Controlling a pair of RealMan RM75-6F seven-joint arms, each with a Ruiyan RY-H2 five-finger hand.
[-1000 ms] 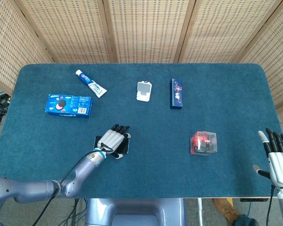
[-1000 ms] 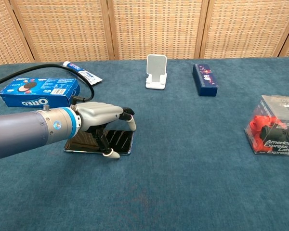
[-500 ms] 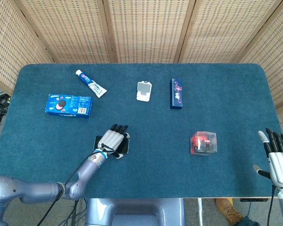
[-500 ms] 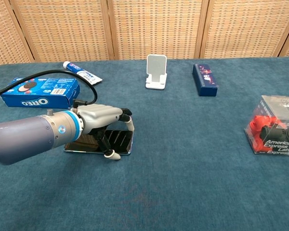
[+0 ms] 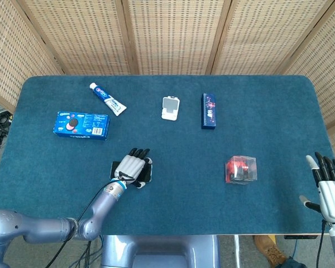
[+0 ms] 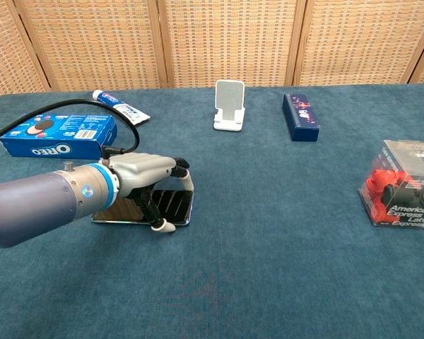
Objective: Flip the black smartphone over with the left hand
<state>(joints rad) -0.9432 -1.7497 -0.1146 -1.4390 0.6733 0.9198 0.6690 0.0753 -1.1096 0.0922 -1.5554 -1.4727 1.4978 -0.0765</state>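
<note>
The black smartphone (image 5: 115, 167) lies flat on the blue table, near the front left, and shows glossy in the chest view (image 6: 177, 206). My left hand (image 5: 132, 167) lies across the top of it, palm down. In the chest view this left hand (image 6: 143, 176) has its fingers hooked over the phone's right edge and its thumb at the near edge. Whether that edge is off the cloth I cannot tell. My right hand (image 5: 328, 188) hangs past the table's front right corner, fingers apart, holding nothing.
An Oreo box (image 5: 81, 124) and a toothpaste tube (image 5: 108, 99) lie at the back left. A white phone stand (image 5: 171, 108) and a dark blue box (image 5: 209, 110) sit at the back middle. A clear box with a red object (image 5: 242, 169) stands to the right.
My left hand has drawn back a little toward the left and near side, and the phone's right edge has shifted slightly left with it. The right hand is unmoved.
</note>
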